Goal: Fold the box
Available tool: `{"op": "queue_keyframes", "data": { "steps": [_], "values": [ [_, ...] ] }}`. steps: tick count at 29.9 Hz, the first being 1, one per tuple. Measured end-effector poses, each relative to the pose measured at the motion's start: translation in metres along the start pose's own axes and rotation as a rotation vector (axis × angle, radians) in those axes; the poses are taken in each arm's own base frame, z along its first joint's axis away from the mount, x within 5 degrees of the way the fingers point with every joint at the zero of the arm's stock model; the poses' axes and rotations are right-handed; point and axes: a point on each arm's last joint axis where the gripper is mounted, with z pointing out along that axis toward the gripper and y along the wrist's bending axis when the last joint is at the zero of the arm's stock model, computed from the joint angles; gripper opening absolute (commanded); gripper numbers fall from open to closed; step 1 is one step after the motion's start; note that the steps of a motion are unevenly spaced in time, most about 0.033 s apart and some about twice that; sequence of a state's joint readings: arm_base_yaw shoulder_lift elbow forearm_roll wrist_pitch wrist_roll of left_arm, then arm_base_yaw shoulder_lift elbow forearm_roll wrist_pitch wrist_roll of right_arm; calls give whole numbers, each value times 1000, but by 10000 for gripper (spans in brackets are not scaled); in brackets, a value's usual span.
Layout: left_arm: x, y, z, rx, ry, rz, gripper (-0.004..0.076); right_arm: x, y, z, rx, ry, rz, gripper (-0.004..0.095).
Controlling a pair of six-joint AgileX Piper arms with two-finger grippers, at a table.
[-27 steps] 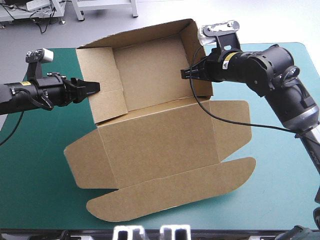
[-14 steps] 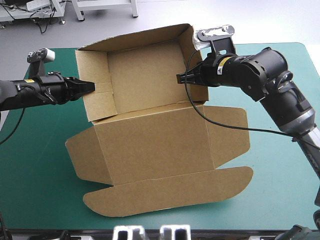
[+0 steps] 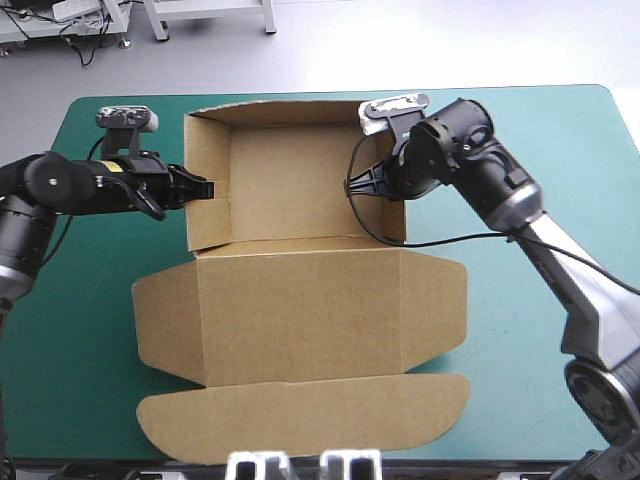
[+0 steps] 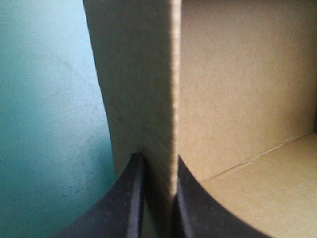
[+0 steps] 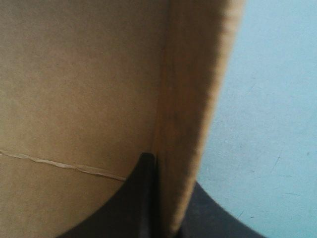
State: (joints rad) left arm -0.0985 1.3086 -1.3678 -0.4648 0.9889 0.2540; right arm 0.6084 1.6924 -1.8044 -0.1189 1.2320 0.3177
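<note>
Cardboard stood as an open tray: the box (image 3: pixel 300 300) was being lowered above the middle of the counter (image 3: pixel 90 340), tray part toward the far edge and lid (image 3: pixel 300 425) open toward the near edge. The left tool (image 3: pixel 205 188) was clamped on the left wall (image 3: pixel 208 215), the right tool (image 3: pixel 358 188) on the right wall (image 3: pixel 392 215). Doing this step well probably meant holding both walls upright and square, with even pressure so neither creased. No brand, label or writing could be read on the board.

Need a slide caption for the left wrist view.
Left gripper pinches an upright side wall of the box, teal-green cover beside it.
</note>
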Motion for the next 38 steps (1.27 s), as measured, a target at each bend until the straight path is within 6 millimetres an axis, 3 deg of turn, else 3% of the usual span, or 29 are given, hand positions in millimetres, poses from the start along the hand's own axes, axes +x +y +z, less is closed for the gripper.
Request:
{"op": "queue_keyframes", "data": {
  "steps": [5,9,15,19,23,26,28,34,38],
  "values": [
    [6,2,48,-90,151,7,-9,-1,-1,57,-5,139,23,0],
    [11,11,88,-112,229,-14,-9,-4,-20,93,-69,218,75,0],
    [16,23,131,-111,277,-54,-9,-12,-52,105,-136,200,132,1],
    [16,24,143,-90,285,-51,-8,-12,-60,106,-137,199,125,24],
    [16,25,149,-83,292,-39,-2,-11,-61,109,-134,204,76,202],
    [14,25,151,-77,291,-38,67,-11,-61,112,-129,206,48,365],
    [13,25,153,-70,291,-32,151,-12,-62,112,-127,194,34,424],
    [22,22,163,-34,364,-2,423,-15,-63,115,-117,158,14,451],
    [25,20,165,-20,390,-3,461,-16,-63,115,-118,150,6,451]
  ]
}}
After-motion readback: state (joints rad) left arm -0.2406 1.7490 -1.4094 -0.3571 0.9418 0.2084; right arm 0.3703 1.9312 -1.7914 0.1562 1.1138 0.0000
